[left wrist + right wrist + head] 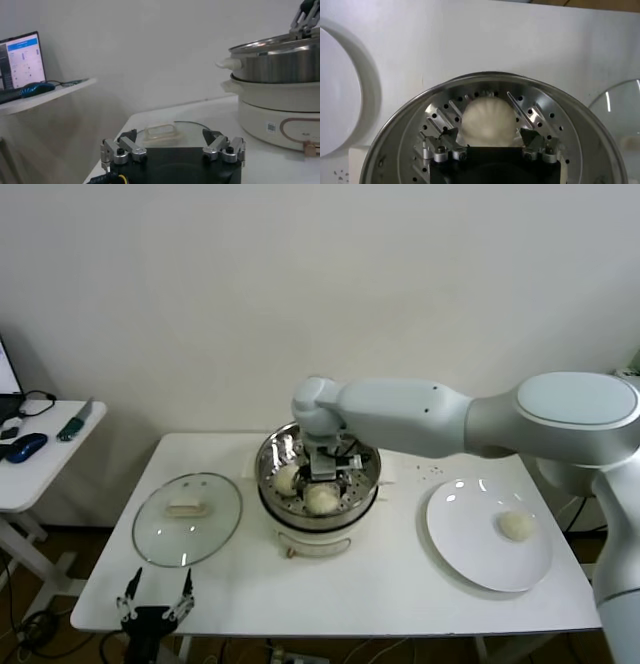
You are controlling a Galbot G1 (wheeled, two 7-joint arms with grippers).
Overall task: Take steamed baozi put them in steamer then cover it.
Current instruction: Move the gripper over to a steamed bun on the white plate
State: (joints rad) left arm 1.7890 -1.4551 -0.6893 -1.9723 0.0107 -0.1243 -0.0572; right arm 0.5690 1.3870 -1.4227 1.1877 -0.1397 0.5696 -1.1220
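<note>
The steel steamer (268,456) stands on its white pot base (312,539) at the table's middle. Two baozi (288,478) (322,499) show in it. My right gripper (326,466) reaches down inside the basket. In the right wrist view its fingers (443,135) stand open on either side of a baozi (487,119) that rests on the perforated bottom (540,116). One more baozi (516,526) lies on the white plate (470,559). The glass cover (187,519) lies flat to the steamer's left. My left gripper (155,604) is open and empty at the table's front left edge.
A side table (40,459) with a mouse and a laptop (20,60) stands to the left. The left wrist view shows the cover's handle (162,131) just ahead of the left gripper (170,136), and the steamer (280,62) beyond it. A wall runs behind.
</note>
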